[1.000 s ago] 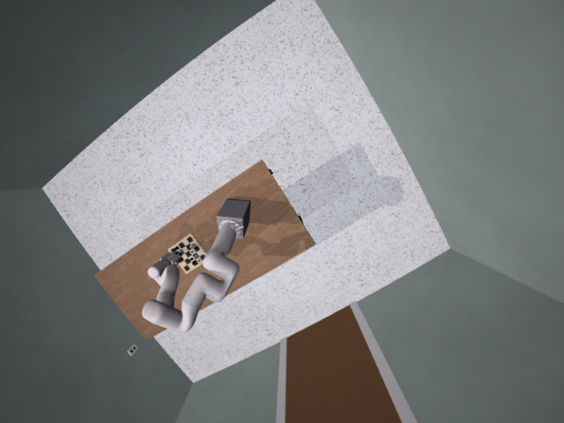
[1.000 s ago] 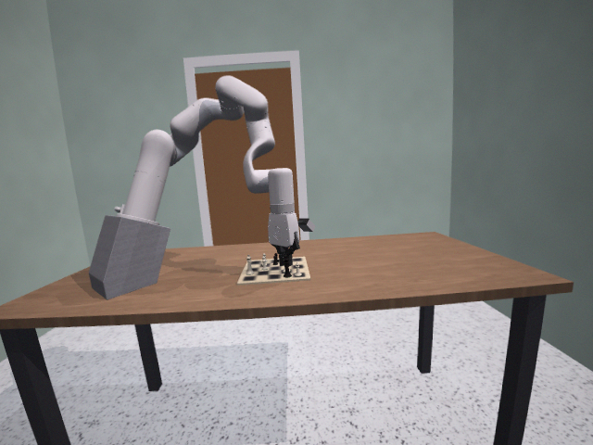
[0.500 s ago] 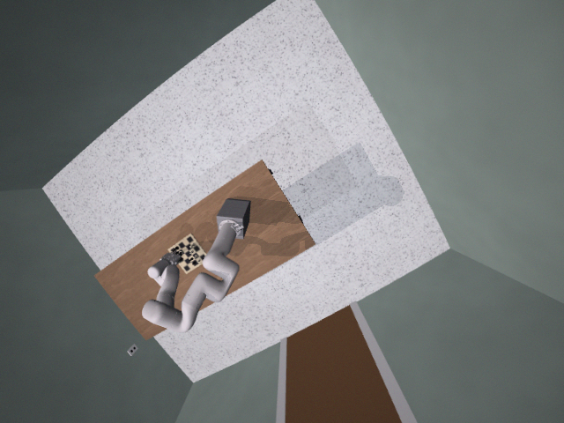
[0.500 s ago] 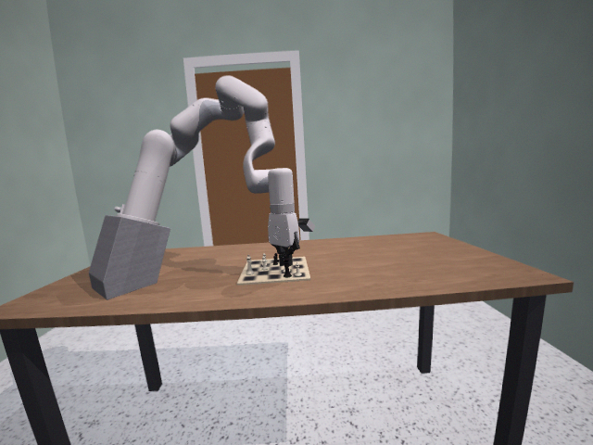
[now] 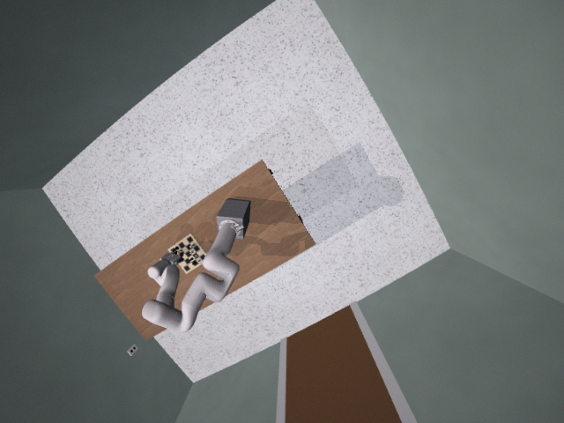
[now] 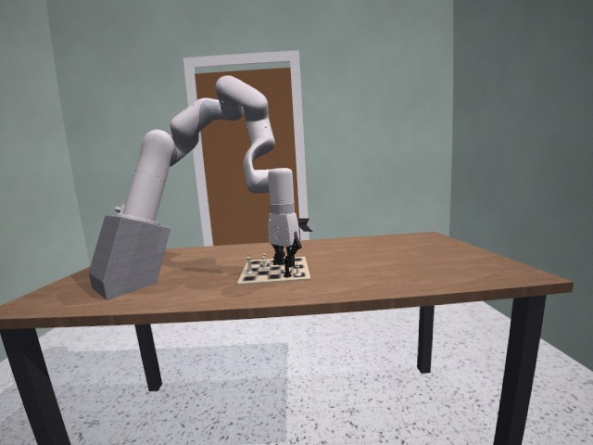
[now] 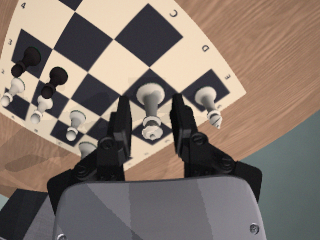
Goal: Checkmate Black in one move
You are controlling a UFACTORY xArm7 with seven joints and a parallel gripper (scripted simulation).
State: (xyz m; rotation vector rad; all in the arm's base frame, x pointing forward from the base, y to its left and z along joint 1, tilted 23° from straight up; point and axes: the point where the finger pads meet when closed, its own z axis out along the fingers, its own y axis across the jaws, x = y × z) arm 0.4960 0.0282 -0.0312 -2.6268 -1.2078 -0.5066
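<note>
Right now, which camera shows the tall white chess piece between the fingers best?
The wrist view: the tall white chess piece stands upright between the open end effector fingers. From outside the fingers hide it; from the top the arm covers it.

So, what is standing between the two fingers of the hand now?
In the wrist view, a tall white piece stands upright between the fingers of the hand. The fingers are apart from it, with board showing on both sides.
</note>
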